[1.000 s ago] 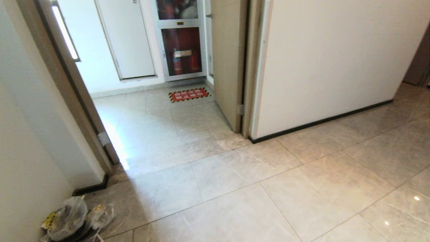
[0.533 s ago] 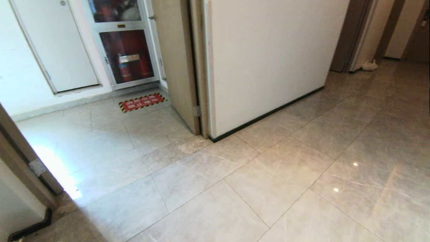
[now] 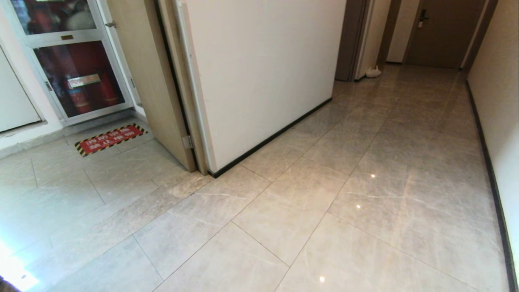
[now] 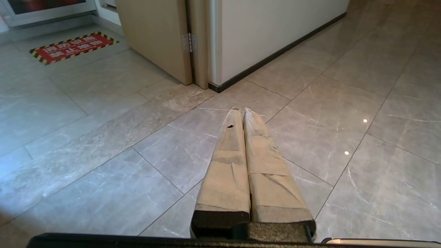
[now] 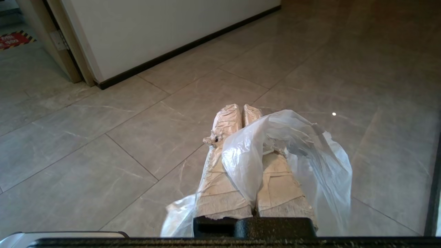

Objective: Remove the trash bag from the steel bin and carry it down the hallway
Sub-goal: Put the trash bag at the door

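your right end effector (image 5: 241,109) clamps tight on the trash bag (image 5: 286,151) above the hallway (image 3: 389,162) tiles; left end effector (image 4: 240,111) closed, empty.

The head camera looks forward and down from high up along the hallway (image 3: 405,134) floor toward a dark door (image 3: 440,32) at its far end. Both wrist cameras sit low, close behind their fingers, facing the same white wall corner (image 4: 212,84) and black baseboard (image 5: 186,46).

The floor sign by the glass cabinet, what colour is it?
The floor sign is red with a yellow-and-black striped border, clearest in the left wrist view.
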`<state>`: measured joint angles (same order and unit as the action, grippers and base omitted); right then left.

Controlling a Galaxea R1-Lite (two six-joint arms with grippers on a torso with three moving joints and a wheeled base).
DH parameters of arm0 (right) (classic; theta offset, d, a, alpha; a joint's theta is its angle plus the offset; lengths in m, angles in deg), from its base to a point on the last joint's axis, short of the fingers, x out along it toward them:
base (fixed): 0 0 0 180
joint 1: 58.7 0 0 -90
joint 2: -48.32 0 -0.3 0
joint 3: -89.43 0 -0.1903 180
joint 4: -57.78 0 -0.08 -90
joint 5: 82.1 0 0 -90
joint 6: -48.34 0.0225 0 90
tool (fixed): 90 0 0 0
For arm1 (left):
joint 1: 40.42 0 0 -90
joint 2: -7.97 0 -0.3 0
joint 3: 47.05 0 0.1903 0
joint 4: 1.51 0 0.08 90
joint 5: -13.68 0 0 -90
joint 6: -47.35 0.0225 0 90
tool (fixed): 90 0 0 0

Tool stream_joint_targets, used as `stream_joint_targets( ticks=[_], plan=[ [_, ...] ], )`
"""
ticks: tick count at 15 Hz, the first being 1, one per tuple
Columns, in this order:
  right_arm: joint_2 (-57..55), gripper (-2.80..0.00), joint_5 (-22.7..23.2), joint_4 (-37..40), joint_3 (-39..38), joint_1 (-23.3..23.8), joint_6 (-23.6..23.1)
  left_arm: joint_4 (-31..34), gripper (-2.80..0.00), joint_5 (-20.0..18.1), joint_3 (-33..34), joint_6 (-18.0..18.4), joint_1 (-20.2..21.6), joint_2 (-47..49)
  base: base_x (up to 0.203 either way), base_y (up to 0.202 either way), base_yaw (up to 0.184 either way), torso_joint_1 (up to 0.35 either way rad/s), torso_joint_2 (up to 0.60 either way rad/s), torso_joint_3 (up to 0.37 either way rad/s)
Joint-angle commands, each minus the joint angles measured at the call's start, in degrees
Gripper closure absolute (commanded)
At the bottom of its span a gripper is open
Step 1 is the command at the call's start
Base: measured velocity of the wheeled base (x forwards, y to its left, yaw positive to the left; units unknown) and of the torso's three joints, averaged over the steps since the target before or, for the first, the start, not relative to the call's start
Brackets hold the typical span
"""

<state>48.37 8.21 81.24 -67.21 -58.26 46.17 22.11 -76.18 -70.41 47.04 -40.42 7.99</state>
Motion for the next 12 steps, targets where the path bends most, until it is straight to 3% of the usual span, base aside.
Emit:
stream_joint_targets(
  ticks=[1,6,12],
  plan=[
    [0.04,0.00,0.05,-0.01,0.00,0.00,-0.03,0.01,0.00,0.04,0.00,-0.12,0.00,-0.02,0.000,0.000,0.000,0.000,0.00,0.000],
    [0.04,0.00,0.05,-0.01,0.00,0.00,-0.12,0.01,0.00,0.04,0.00,-0.13,0.00,-0.02,0.000,0.000,0.000,0.002,0.00,-0.025],
    [0.04,0.00,0.05,-0.01,0.00,0.00,-0.12,0.01,0.00,0.04,0.00,-0.13,0.00,-0.02,0.000,0.000,0.000,0.002,0.00,-0.190]
  ],
)
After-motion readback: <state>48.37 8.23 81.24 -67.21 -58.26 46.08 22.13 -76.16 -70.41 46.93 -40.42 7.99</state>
